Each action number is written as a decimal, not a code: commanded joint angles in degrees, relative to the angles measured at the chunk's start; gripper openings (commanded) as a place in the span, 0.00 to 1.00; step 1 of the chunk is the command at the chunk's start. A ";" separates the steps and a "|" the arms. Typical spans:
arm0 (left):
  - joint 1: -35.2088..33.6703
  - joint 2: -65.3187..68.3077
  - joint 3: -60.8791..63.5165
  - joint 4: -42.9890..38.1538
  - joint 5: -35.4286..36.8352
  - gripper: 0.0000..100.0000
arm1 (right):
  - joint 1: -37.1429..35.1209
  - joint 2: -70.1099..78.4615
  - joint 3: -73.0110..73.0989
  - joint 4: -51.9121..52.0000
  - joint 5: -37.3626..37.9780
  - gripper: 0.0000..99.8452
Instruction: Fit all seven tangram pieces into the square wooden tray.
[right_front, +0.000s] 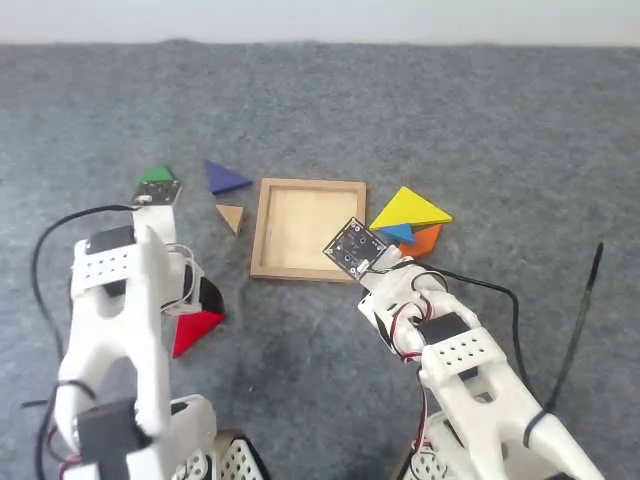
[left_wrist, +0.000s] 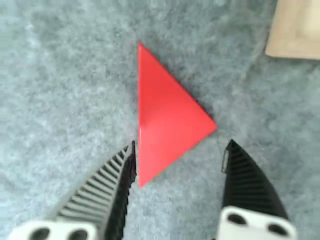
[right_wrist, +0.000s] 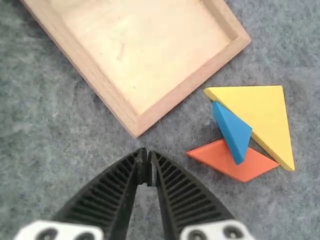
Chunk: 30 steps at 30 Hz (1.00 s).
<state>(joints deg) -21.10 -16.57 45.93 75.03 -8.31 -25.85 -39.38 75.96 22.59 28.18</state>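
Left hand (left_wrist: 181, 146) spread, straddling the red triangle (left_wrist: 167, 120), which lies flat on the table (left_wrist: 60, 75) within its opening, not yet gripped. Recommend centring, then closing on opposite edges. Right hand (right_wrist: 149, 167) pressed together, empty; tray (right_wrist: 104, 87) just beyond it.

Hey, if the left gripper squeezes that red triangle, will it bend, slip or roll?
The red triangle looks like a rigid, flat block, so it probably won't bend or roll. Its slanted edges might squirt sideways out of the open left gripper.
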 joint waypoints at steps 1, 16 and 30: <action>0.35 -5.10 -0.04 1.76 -0.62 0.26 | -0.22 -0.31 -0.35 -0.48 -0.18 0.01; 0.09 6.59 5.85 -12.31 -0.35 0.26 | -0.22 -0.40 -0.35 -0.48 -0.18 0.01; 0.53 11.16 0.31 -11.25 2.11 0.26 | -0.22 -0.40 -0.35 -0.48 -0.18 0.01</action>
<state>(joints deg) -21.10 -4.35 49.01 63.43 -8.48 -25.85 -39.38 75.96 22.59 28.18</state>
